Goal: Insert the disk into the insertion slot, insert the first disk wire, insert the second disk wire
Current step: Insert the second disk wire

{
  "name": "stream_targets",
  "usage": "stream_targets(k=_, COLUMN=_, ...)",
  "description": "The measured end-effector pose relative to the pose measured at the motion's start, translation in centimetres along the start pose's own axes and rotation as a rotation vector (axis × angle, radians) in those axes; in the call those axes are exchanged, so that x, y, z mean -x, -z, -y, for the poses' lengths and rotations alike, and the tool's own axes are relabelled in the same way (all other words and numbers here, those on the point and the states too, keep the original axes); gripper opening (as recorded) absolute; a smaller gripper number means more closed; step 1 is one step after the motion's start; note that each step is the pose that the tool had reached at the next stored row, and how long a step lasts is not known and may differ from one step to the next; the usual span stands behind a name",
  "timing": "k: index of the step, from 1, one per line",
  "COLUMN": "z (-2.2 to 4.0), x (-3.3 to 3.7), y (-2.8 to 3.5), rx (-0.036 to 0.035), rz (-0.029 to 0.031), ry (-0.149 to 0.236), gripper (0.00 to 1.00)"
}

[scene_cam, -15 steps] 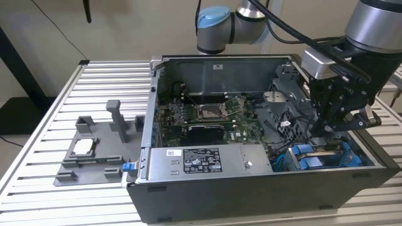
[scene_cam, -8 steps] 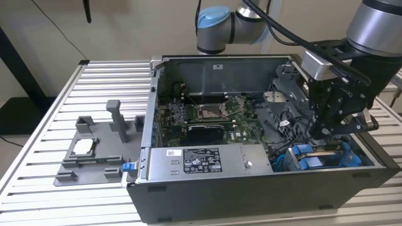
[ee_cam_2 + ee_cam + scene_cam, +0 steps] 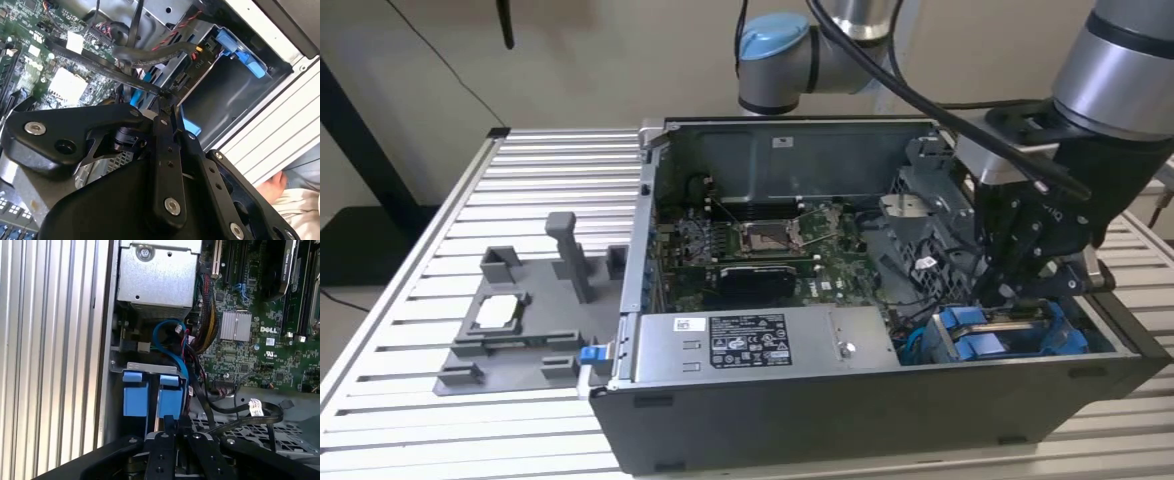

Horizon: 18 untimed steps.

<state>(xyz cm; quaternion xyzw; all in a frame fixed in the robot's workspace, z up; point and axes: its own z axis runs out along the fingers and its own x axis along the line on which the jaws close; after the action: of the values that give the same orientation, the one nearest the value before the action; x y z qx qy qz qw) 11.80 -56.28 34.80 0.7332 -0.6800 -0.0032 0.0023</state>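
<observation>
My gripper [image 3: 1034, 290] hung inside the computer case [image 3: 854, 410], just above the insertion slot [image 3: 1007, 335] at its front corner; it was nearly shut. The slot's blue tabs [image 3: 150, 392] faced upward.

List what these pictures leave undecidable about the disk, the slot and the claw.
- Claw: its tips are hidden behind its own linkage in the exterior view, so whether it holds anything cannot be told.
- Insertion slot: the arm hangs just above it in the exterior view; whether a disk sits inside is unclear.
- Blue tabs: their lower ends are hidden by the claw's body in the first wrist view.
</observation>
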Motion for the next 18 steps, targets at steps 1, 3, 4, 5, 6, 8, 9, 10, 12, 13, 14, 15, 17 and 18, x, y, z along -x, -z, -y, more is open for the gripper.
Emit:
stream_targets(k=1, z=0.0, x=-0.02, y=-0.04, rx=0.0004, rz=0.0001, ry=-0.004, gripper=0.16)
stream_targets(k=3, z=0.07, x=-0.11, y=-0.08, rx=0.0052, rz=0.0005, ry=-0.007, gripper=0.16)
stream_targets(k=4, z=0.2, x=-0.14, y=-0.08, rx=0.0088, rz=0.0008, ry=-0.007, gripper=0.16)
stream_targets(k=5, z=0.33, x=-0.16, y=-0.08, rx=0.0125, rz=0.0011, ry=-0.008, gripper=0.16)
stream_targets(k=6, z=0.52, x=-0.19, y=-0.07, rx=0.0182, rz=0.0015, ry=-0.008, gripper=0.16)
stream_targets(k=8, z=0.93, x=-0.27, y=-0.07, rx=0.0311, rz=0.0026, ry=-0.008, gripper=0.16)
stream_targets(k=9, z=1.09, x=-0.31, y=-0.07, rx=0.0366, rz=0.0033, ry=-0.008, gripper=0.16)
stream_targets(k=10, z=1.23, x=-0.36, y=-0.07, rx=0.042, rz=0.0039, ry=-0.007, gripper=0.16)
stream_targets(k=12, z=1.46, x=-0.43, y=-0.07, rx=0.0525, rz=0.0054, ry=-0.008, gripper=0.16)
stream_targets(k=13, z=1.56, x=-0.46, y=-0.07, rx=0.0553, rz=0.0061, ry=-0.008, gripper=0.16)
stream_targets(k=14, z=1.64, x=-0.48, y=-0.07, rx=0.0563, rz=0.0067, ry=-0.008, gripper=0.16)
stream_targets(k=15, z=1.71, x=-0.49, y=-0.07, rx=0.0563, rz=0.0074, ry=-0.009, gripper=0.16)
stream_targets(k=17, z=1.75, x=-0.49, y=-0.08, rx=0.0563, rz=0.0094, ry=-0.013, gripper=0.16)
stream_targets(k=18, z=1.75, x=-0.5, y=-0.09, rx=0.0565, rz=0.0102, ry=-0.017, gripper=0.16)
